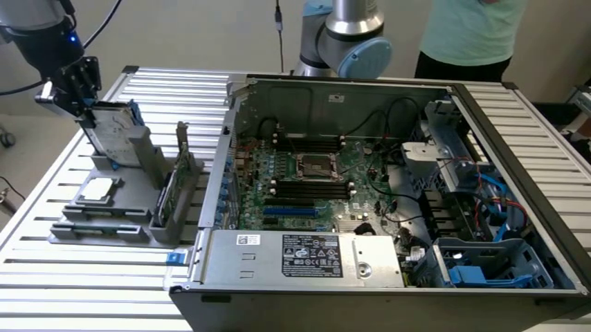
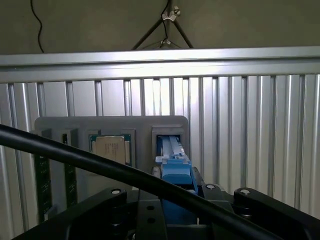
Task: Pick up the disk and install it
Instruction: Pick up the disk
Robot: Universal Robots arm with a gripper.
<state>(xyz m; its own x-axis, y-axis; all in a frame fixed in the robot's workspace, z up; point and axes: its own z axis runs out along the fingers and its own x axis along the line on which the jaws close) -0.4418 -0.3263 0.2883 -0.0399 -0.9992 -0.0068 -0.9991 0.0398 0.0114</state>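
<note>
Spanning the scene, a slatted aluminium table [image 1: 55,277] carries an open computer case [image 1: 351,97] on the exterior view's right. A grey holder fixture [image 1: 102,232] is placed on the exterior view's left, just beside the case. The disk [image 1: 118,138] is stood upright in the far slot of this fixture. The gripper [image 1: 83,111] is positioned at the far upper end of the disk, with its jaws clamped on the blue-framed edge. A green circuit card [image 1: 169,197] is held upright in the slot nearest the case. A processor chip [image 1: 99,188] is laid flat in the fixture, on the near side of the disk.
</note>
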